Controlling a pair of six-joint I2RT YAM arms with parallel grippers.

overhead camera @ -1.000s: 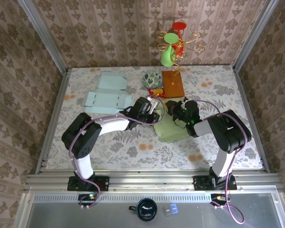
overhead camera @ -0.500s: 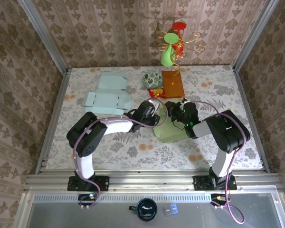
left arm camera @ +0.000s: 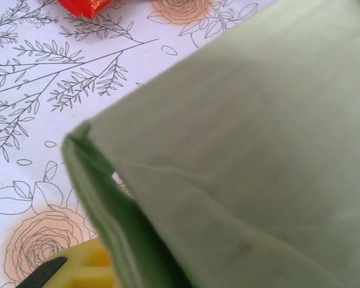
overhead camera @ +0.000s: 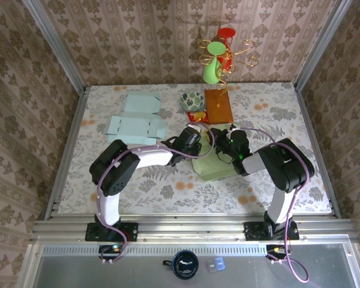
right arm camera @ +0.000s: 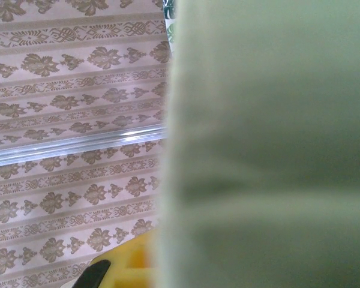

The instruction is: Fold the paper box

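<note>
1. Right gripper (overhead camera: 223, 146): the jaws are fully closed. In the right wrist view a green panel stands hard against the yellow finger pad (right arm camera: 129, 261). I judge this gripper to be pinching the far edge of the green paper box (overhead camera: 215, 167).

2. Left gripper (overhead camera: 193, 140): it sits at the far-left corner of the box. In the left wrist view the green card passes close in front of the camera and shows a doubled edge on its left side. I cannot tell whether the jaws are narrowed onto the card or merely beside it.

3. Box position: it is at the centre of the table (overhead camera: 168, 186), between the 2 grippers, with its near part lying on the cloth. I cannot tell how far the far side is lifted.

4. Progress, as I judge it: partway. At least 1 panel is folded over. From above, however, the piece reads as a flattish sheet, not a closed box. Raising the walls and tucking the flaps are not yet done.

5. The 2 blue blanks (overhead camera: 135, 127) lie flat at the far left, well apart from both grippers.
</note>
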